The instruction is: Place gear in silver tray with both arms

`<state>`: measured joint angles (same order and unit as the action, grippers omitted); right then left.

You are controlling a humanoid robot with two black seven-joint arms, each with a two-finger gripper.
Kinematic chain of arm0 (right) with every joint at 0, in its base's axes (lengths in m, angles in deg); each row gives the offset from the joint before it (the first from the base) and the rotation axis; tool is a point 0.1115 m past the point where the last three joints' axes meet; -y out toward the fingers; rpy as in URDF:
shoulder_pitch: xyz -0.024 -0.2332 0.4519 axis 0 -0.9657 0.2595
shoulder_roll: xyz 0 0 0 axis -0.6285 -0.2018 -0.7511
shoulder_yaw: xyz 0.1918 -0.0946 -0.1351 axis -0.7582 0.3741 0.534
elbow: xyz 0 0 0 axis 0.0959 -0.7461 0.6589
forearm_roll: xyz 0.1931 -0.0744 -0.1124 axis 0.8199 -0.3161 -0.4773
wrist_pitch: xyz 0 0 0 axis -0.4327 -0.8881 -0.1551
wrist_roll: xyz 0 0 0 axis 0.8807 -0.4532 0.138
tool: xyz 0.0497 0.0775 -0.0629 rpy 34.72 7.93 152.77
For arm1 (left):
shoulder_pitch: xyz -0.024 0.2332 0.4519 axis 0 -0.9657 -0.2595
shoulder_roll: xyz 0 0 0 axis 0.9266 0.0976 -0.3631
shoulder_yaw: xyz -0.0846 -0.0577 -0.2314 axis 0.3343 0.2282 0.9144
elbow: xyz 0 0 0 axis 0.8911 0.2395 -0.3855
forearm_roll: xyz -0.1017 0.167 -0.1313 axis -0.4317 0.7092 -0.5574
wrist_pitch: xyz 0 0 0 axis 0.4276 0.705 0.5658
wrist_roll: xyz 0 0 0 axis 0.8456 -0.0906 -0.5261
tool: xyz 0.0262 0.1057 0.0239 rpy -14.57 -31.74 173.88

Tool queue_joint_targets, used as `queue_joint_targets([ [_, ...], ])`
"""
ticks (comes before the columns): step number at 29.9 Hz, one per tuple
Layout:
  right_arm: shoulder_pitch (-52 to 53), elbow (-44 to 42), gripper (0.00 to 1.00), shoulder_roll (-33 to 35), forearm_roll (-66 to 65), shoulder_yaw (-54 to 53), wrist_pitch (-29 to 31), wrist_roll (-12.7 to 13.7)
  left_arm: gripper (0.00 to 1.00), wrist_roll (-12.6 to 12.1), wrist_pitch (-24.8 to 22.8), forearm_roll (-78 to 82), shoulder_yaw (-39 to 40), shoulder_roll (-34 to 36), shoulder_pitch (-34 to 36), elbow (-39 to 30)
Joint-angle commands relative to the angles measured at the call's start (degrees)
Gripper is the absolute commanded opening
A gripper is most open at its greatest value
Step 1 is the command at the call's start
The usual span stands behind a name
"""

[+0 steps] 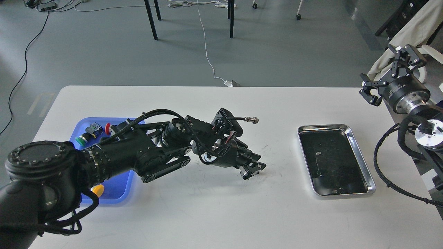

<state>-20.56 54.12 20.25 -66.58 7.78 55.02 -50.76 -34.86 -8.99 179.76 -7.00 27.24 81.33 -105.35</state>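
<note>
The silver tray lies empty on the right part of the white table, its dark bottom bare. My left arm reaches from the lower left across the table's middle. Its gripper hovers low over the table, left of the silver tray, fingers drawn close together. The tips are dark and I cannot make out a gear between them. No gear shows anywhere else. My right gripper is open and empty, held up beyond the table's far right edge, above and right of the tray.
A blue plastic tray at the left holds a green push button, a red button and a yellow part; my left arm covers much of it. Chair legs and cables lie on the floor beyond.
</note>
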Motion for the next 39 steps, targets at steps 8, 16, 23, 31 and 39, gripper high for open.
queue_joint_targets([
  [8,1.7,-0.1,0.99,4.3,-0.7,7.4,0.3,0.0,0.46,0.0,-0.1,-9.3,0.9,0.1,3.8,-0.1],
  [16,2.3,3.2,0.99,8.2,-1.0,9.2,1.4,0.2,0.57,0.0,0.3,-21.0,1.1,6.3,8.5,-0.1],
  [23,2.7,7.0,0.99,11.6,-3.5,12.6,4.3,0.1,0.78,0.0,3.3,-31.0,2.0,13.5,11.8,0.5],
  [31,2.9,8.0,0.99,12.1,-8.2,13.5,6.8,-0.4,0.93,0.0,6.5,-48.7,3.6,20.6,11.9,1.2],
  [39,8.7,8.0,0.99,14.8,-16.0,24.3,9.0,-0.1,0.95,0.0,6.3,-55.8,3.5,25.0,11.9,5.0],
])
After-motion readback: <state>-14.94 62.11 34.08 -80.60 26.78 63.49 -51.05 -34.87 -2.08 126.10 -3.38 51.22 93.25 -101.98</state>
